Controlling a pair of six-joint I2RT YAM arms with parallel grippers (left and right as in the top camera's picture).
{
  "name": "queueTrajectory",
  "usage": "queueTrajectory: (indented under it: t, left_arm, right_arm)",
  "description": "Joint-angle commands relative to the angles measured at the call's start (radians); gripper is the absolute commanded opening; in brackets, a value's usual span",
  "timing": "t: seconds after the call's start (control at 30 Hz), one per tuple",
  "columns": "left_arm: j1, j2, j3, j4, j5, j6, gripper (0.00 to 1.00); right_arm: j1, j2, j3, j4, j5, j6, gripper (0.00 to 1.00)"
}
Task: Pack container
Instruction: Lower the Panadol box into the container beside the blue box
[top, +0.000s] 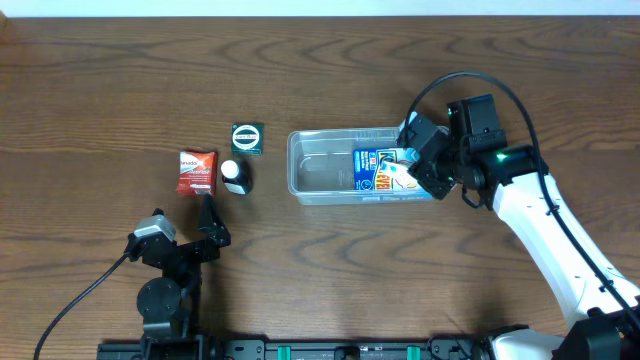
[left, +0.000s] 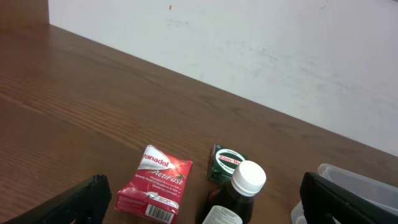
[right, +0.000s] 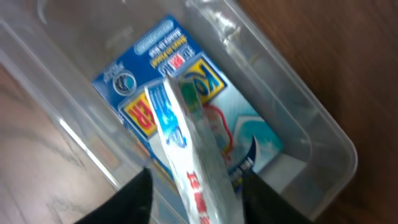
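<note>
R: my right gripper pinches a thin packet edge-on, probably to slip it into the container at mid-table, above the blue box lying flat at its right end | L: my left gripper hangs wide, empty | waiting left of the tub: red packet, bottle, green box | nothing seems to block the drop
</note>
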Motion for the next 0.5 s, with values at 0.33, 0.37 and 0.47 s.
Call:
queueTrajectory:
  t: [0.33,0.37,0.47]
  left_arm:
    - [0.004,-0.005,-0.023,-0.034,-0.009,0.016,0.98]
    - [0.004,-0.005,-0.023,-0.034,-0.009,0.016,0.98]
    - [0.004,-0.005,-0.023,-0.034,-0.009,0.017,0.98]
  right_arm:
    - [0.038,0.009,-0.005,0.054,-0.102,0.462,0.02]
    - [0.042,0.014,-0.005,0.056,-0.092,0.491,0.01]
    - [0.053,0.038,-0.005,0.061,-0.058,0.568,0.01]
